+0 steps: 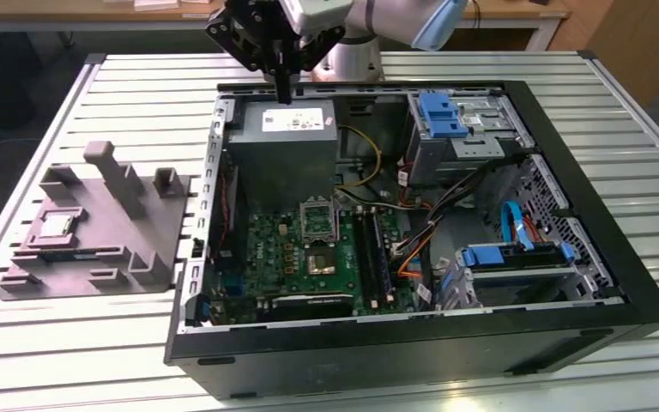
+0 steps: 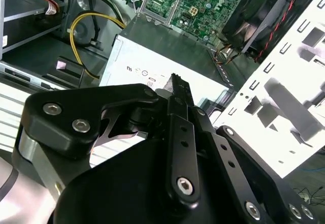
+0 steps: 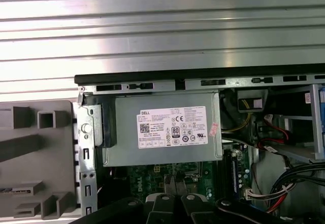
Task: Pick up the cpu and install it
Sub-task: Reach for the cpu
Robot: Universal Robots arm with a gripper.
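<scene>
The cpu (image 1: 55, 226), a small silvery square chip, lies in a recess of the grey moulded tray (image 1: 135, 257) at the exterior view's left, beside the open computer case (image 1: 421, 339). My gripper (image 1: 282, 89) hangs over the case's far edge, above the power supply, well away from the cpu. Its fingers are shut together with nothing between them, as both wrist views also show (image 2: 176, 80) (image 3: 175, 186). On the green motherboard (image 1: 272, 257) the cpu socket (image 1: 318, 219) stands with its frame raised.
The grey power supply box (image 1: 287, 146) with a white label fills the case's far corner. Blue drive brackets (image 1: 441, 116) and cable bundles (image 1: 467, 193) crowd the exterior view's right half of the case. The tray's upright posts (image 1: 112, 172) rise near the cpu. All rests on a slatted metal table (image 1: 135, 77).
</scene>
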